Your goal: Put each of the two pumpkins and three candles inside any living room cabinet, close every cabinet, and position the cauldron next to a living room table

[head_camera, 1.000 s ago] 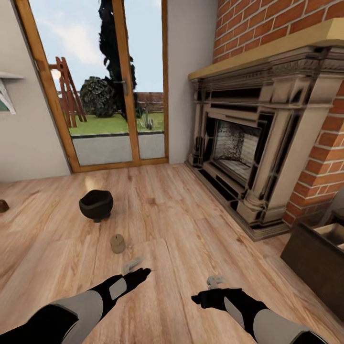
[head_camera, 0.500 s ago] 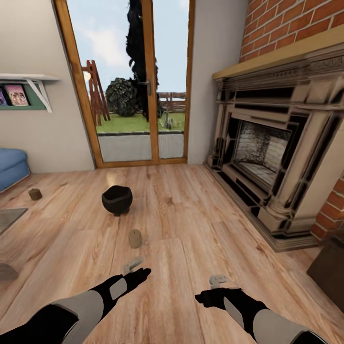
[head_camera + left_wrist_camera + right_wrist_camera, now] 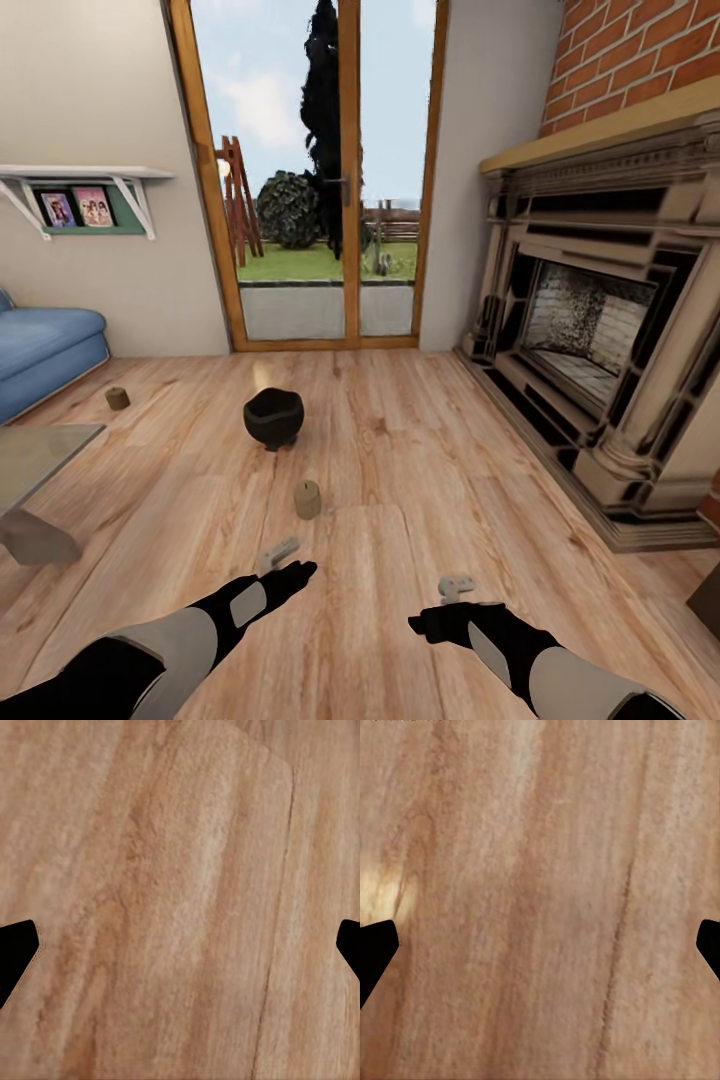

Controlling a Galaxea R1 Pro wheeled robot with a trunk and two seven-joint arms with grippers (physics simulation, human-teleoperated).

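Cauldron stands on the wooden floor; 1 candle just before it, another near the sofa. Left gripper and right gripper spread wide, empty.

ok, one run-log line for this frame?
left gripper open, empty | right gripper open, empty | cauldron, two candles on floor

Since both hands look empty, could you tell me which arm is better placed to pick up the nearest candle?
Probably the left. The nearest candle stands on the floor just ahead of the left hand; the right hand is farther off to the side. Both are open.
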